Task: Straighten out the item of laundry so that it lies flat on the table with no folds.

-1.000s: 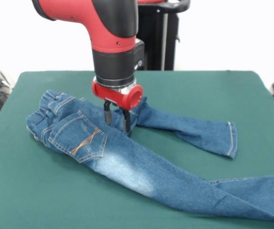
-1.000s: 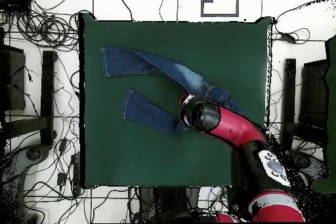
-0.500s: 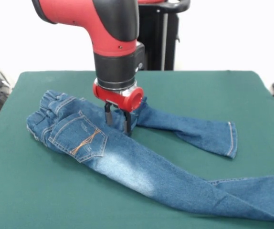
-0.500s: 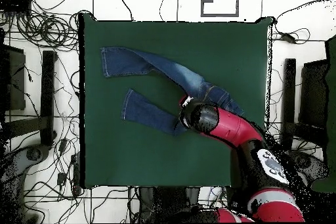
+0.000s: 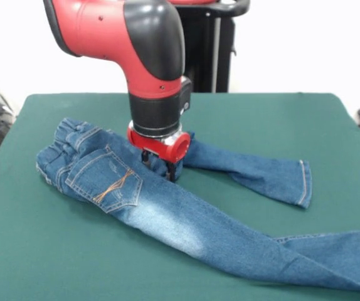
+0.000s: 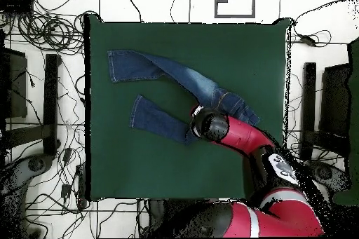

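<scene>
**Gripper down in the crotch of the jeans**

Front view. Pair of blue denim jeans with pale faded patches and orange-tan stitching [image 5: 167, 213] lies on the large rectangular table covered in dark green felt-like cloth [image 5: 36, 251]. Waistband bunched at the left, somewhat rumpled and raised. One back pocket faces up just right of the waistband, its stitching plain to see. Near leg runs from the seat toward the near right corner, its hem reaching the picture's right edge, with a crease or overlap close to that end. Far leg runs right from the crotch, hem ending right of centre, well short of the right table edge. The two legs are splayed apart, green cloth showing between them.

Red and black arm comes down from the top. Its gripper [image 5: 161, 168] is pressed into the denim at the crotch, where the legs part; fingers visible and spread open, tips at the cloth.

Overhead view. Jeans [image 6: 168, 73] sit in the table's [image 6: 259, 47] middle band, arm's wrist covering the crotch, gripper hidden under it.
</scene>
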`<state>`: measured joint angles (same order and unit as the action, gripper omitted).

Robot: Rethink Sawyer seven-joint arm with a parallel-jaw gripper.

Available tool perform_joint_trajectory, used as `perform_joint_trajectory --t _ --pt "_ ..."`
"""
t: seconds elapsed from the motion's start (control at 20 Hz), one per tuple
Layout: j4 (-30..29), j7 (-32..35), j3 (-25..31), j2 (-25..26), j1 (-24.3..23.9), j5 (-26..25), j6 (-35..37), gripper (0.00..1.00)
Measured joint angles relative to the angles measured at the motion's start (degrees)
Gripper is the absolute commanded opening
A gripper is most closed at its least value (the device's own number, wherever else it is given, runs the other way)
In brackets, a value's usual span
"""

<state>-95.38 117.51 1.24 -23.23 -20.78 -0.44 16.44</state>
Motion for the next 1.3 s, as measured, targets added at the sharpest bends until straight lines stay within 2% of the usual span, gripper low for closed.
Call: perform_joint_trajectory --t 0.8,1.3 --pt "1.1 0.0 0.5 0.1 -0.6 -1.1 1.9 1.0" --pt "7.9 0.0 4.0 2.3 -4.3 -2.0 15.7 1.0"
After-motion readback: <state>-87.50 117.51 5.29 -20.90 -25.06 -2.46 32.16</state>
